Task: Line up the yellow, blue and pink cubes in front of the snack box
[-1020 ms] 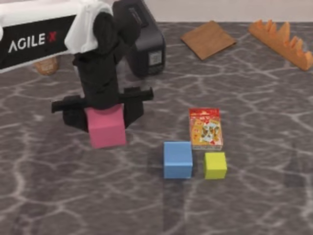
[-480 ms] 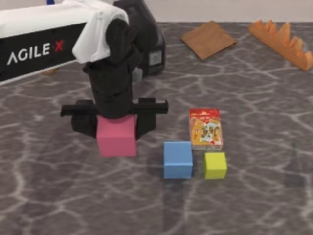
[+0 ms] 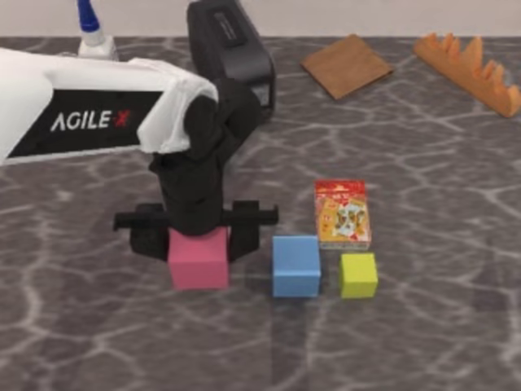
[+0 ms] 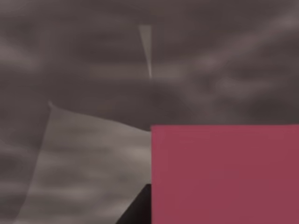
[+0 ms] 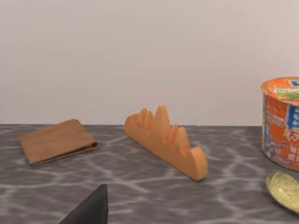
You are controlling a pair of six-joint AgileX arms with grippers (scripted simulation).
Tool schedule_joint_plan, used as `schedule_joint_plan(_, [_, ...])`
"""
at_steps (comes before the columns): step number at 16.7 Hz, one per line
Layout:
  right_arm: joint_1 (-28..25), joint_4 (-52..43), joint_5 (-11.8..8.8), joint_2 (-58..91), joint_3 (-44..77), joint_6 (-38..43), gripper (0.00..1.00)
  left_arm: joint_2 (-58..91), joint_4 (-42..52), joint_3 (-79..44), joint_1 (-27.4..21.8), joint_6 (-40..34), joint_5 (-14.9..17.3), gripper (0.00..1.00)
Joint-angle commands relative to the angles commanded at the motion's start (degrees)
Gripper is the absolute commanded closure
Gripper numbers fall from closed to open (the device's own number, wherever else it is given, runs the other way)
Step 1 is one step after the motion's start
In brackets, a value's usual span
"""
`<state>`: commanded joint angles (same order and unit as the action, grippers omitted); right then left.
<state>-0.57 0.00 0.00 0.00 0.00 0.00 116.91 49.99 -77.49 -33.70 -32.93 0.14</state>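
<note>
My left gripper (image 3: pixel 198 241) is shut on the pink cube (image 3: pixel 198 259), one dark finger on each side of it. It holds the cube a short gap to the left of the light-blue cube (image 3: pixel 295 265). The small lime-yellow cube (image 3: pixel 358 274) sits just right of the blue one. Both lie along the near side of the snack box (image 3: pixel 342 213), a red-topped packet with a cartoon front. In the left wrist view the pink cube (image 4: pixel 224 175) fills the corner beside one finger (image 4: pixel 138 210). I cannot tell whether the cube touches the table. The right arm is outside the top view.
A black device (image 3: pixel 232 65) stands behind my left arm. A flat brown square (image 3: pixel 346 65) and an orange jagged block (image 3: pixel 468 69) lie at the back right. The right wrist view also shows a noodle cup (image 5: pixel 281 122) and a yellowish spoon (image 5: pixel 285 186).
My left gripper has carried the pink cube rightward and toward the front, closer to the blue cube. The blue cube, yellow cube and snack box have not moved.
</note>
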Motion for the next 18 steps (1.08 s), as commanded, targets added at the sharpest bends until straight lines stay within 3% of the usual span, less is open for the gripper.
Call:
schedule_joint_plan(5, [0.00,0.00,0.00,0.00,0.00,0.00,0.00,0.43,-1.23,0.90,-0.01,-0.05,-0.06,1.00])
schedule_joint_plan(18, [0.00,0.00,0.00,0.00,0.00,0.00,0.00,0.43,-1.23,0.90,-0.01,-0.05,-0.06,0.02])
